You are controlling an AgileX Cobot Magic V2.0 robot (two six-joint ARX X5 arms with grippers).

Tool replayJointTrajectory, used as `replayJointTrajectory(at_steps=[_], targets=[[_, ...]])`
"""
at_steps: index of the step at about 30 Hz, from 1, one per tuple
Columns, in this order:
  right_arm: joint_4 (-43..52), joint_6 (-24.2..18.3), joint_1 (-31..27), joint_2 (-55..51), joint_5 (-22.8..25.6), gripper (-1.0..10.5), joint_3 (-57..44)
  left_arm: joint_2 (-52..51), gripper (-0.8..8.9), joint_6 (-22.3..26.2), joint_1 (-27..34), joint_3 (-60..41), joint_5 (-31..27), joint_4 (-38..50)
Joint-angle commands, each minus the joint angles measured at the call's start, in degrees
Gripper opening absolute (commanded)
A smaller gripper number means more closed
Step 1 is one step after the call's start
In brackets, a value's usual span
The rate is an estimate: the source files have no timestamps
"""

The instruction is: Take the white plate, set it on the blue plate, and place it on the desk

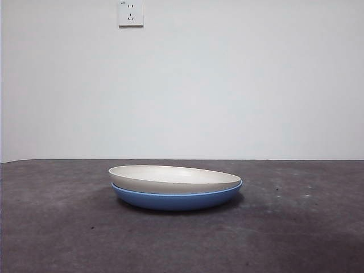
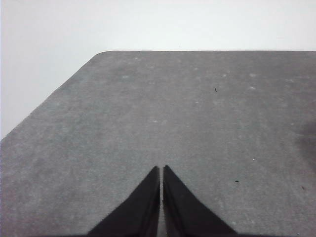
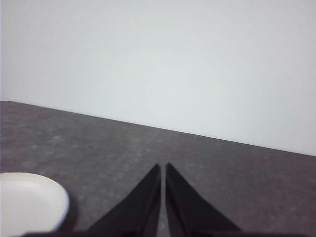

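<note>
The white plate [image 1: 173,179] rests slightly tilted inside the blue plate [image 1: 176,199], both in the middle of the desk [image 1: 57,227] in the front view. The white plate also shows in the right wrist view [image 3: 29,200], with a thin blue rim at its edge. My right gripper [image 3: 163,168] is shut and empty, above the desk beside the plates and apart from them. My left gripper [image 2: 161,169] is shut and empty over bare desk [image 2: 148,108]; no plate shows in its view. Neither arm shows in the front view.
A white wall with a power socket [image 1: 130,13] stands behind the desk. The desk's far edge and a rounded corner [image 2: 101,53] show in the left wrist view.
</note>
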Motion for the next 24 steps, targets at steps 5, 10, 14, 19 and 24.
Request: replayJointTrajectory(at_steps=[5, 10, 14, 19, 24], targets=[[1.33, -0.11, -0.13, -7.34, 4.22, 0.1, -7.56, -0.11, 0.1, -0.31, 0.2, -1.16, 0.02, -0.33], [1.31, 0.5, -0.13, -10.67, 4.52, 0.1, -11.3, -0.11, 0.1, -0.31, 0.2, -1.16, 0.02, -0.35], [-0.44, 1.84, -0.13, -11.43, 5.25, 0.1, -13.4, -0.11, 0.1, -0.31, 0.2, -1.16, 0.02, -0.35], [-5.79, 2.01, -0.13, -11.43, 6.08, 0.1, -13.4, -0.11, 0.1, -0.31, 0.2, -1.16, 0.02, -0.33], [-12.33, 2.56, -0.13, -11.43, 6.19, 0.1, -13.4, -0.11, 0.1, -0.31, 0.2, -1.16, 0.02, -0.33]])
